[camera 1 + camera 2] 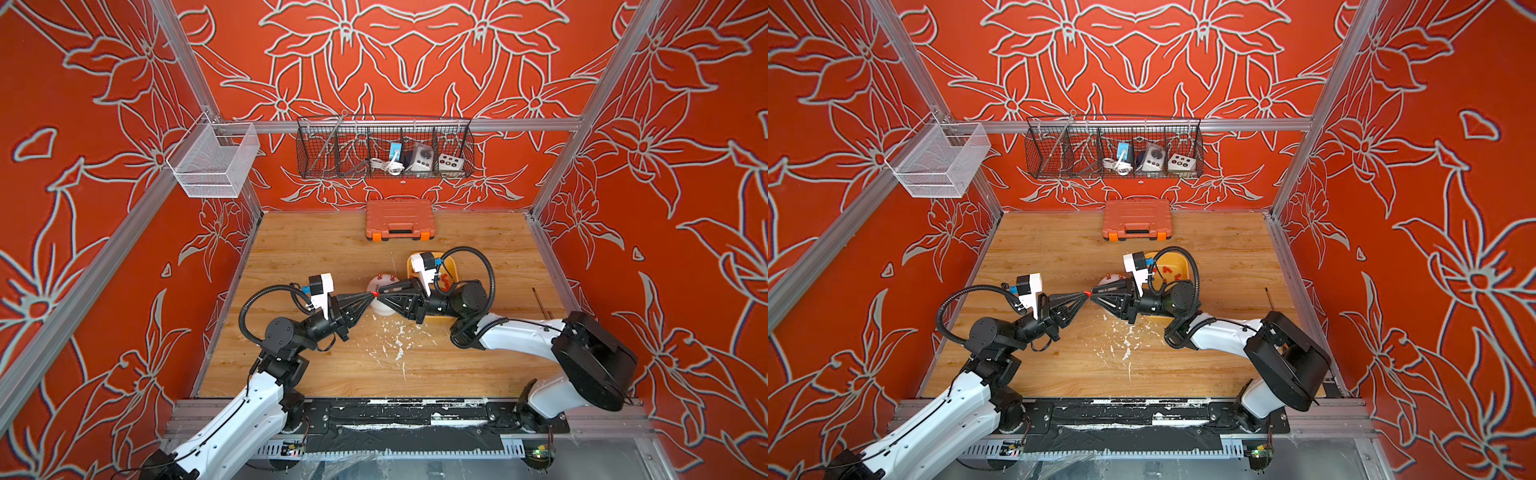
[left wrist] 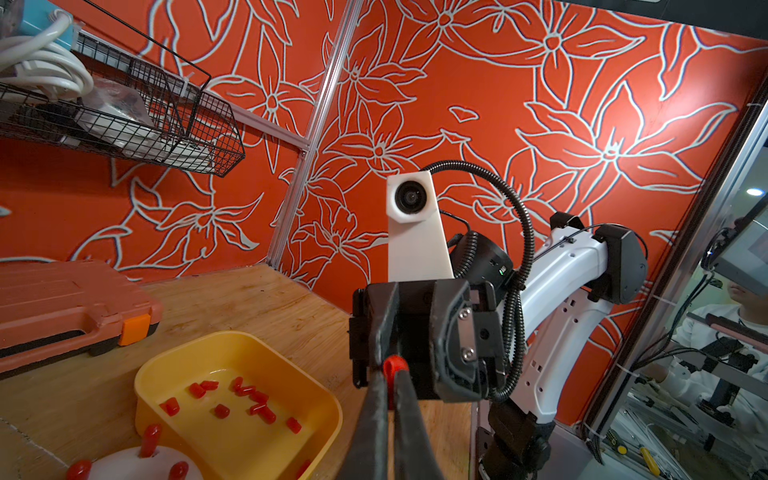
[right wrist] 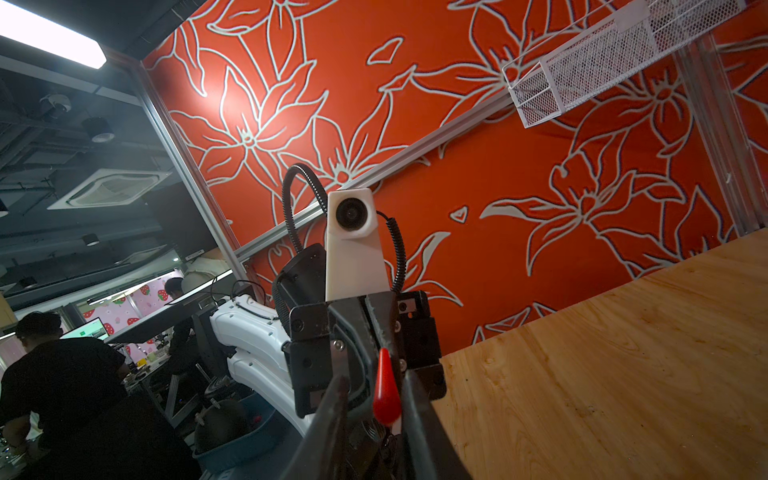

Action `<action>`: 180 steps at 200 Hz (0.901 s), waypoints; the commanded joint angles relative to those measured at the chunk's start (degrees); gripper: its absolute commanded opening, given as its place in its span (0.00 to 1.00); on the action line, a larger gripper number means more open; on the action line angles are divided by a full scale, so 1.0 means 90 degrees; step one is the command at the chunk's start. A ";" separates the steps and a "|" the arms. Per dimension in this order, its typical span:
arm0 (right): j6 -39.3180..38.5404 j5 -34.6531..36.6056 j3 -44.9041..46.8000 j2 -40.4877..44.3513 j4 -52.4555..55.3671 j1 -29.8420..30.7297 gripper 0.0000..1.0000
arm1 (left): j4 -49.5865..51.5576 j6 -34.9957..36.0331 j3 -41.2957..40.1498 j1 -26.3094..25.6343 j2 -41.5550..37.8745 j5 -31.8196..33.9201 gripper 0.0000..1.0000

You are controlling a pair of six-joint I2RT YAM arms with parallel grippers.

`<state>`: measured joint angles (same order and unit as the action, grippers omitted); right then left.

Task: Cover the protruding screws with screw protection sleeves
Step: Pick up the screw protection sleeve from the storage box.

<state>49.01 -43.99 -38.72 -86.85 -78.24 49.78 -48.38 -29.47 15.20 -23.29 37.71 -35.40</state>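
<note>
My left gripper is shut on a red screw protection sleeve, pinched at its fingertips. My right gripper meets it tip to tip above the white dome. In the right wrist view the sleeve lies between the right gripper's jaws, which stand apart with a gap on one side. Three red sleeves stand upright on the dome; the protruding screws are hidden beneath them. Several loose sleeves lie in the yellow tray.
An orange tool case lies by the back wall. A black wire basket and a white mesh basket hang on the frame. A thin tool lies at the right. White flecks litter the wooden table.
</note>
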 commanded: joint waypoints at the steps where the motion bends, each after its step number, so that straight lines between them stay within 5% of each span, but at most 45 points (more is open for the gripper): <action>1: 0.0164 -0.0093 -0.0176 -0.0086 -0.0288 0.0025 0.29 | -0.0015 0.0063 -0.0029 0.0030 -0.0069 0.0083 0.00; 14: 0.0201 -0.0060 -0.0173 -0.0128 -0.0282 0.0026 0.39 | -0.0024 0.0086 -0.0032 0.0034 -0.0083 0.0085 0.00; 33: 0.0188 -0.0044 -0.0159 -0.0141 -0.0287 0.0026 0.40 | -0.0032 0.0087 -0.0036 0.0029 -0.0108 0.0095 0.00; 180: 0.0122 0.0032 -0.0137 0.0035 -0.0232 -0.0129 0.00 | 0.0211 0.0334 -0.0117 0.0029 -0.0157 0.0175 0.00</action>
<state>49.47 -43.38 -38.72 -87.77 -78.00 49.39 -47.86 -28.05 14.66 -23.29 36.73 -34.11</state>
